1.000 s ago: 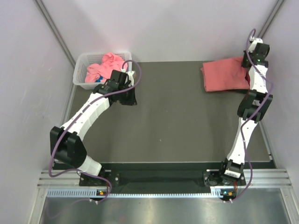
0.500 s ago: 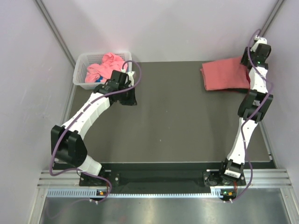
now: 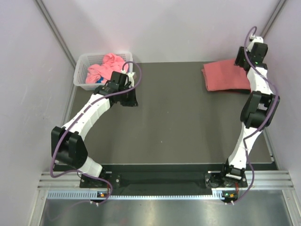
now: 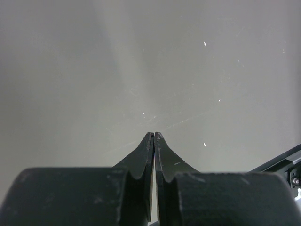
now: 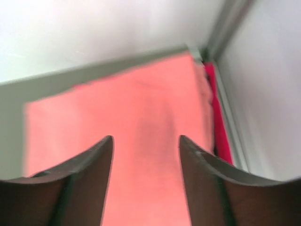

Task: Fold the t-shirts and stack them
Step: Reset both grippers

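Up a little is where the right gripper [image 5: 146,140] has gone since a moment ago, near the upper right of the top view. Its fingers are spread wide with nothing between them. Right under it lies the folded red shirt [image 5: 141,99], flat in the upper right corner of the table [image 3: 178,127]. The left gripper [image 4: 154,137] has not moved. It is pressed together, holding nothing, over bare table just beside the basket [image 3: 79,75]. A pink shirt [image 3: 106,66] sits bunched up in that basket at the upper left. It looks soft, light and floppy. I think it is best pinched at a top fold and lifted slowly.
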`<control>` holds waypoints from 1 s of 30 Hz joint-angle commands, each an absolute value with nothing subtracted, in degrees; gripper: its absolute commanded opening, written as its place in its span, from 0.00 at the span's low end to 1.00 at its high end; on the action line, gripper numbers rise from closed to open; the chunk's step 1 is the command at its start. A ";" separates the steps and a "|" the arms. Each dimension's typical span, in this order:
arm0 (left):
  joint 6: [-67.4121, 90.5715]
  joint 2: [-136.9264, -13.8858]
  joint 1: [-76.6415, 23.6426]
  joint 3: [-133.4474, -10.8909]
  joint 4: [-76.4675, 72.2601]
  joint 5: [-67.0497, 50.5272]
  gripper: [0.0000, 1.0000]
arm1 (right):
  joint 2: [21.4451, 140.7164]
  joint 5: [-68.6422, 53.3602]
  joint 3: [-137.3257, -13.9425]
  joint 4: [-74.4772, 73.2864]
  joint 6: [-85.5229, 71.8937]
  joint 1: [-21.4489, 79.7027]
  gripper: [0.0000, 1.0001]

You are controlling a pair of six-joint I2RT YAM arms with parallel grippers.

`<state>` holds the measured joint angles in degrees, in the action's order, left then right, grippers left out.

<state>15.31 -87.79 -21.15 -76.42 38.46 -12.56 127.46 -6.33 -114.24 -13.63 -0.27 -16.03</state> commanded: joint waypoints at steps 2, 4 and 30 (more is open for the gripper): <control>16.00 -85.61 -20.92 -75.15 34.89 -14.15 0.06 | 118.22 -5.89 -110.66 -10.90 -0.88 -9.94 0.52; 16.17 -85.43 -20.92 -75.23 34.81 -14.85 0.05 | 116.81 -6.67 -106.19 -10.90 -1.93 -7.74 0.34; 21.71 -77.96 -20.92 -71.54 34.10 -18.99 0.06 | 115.33 -16.08 -90.62 -9.58 -6.41 -2.46 0.18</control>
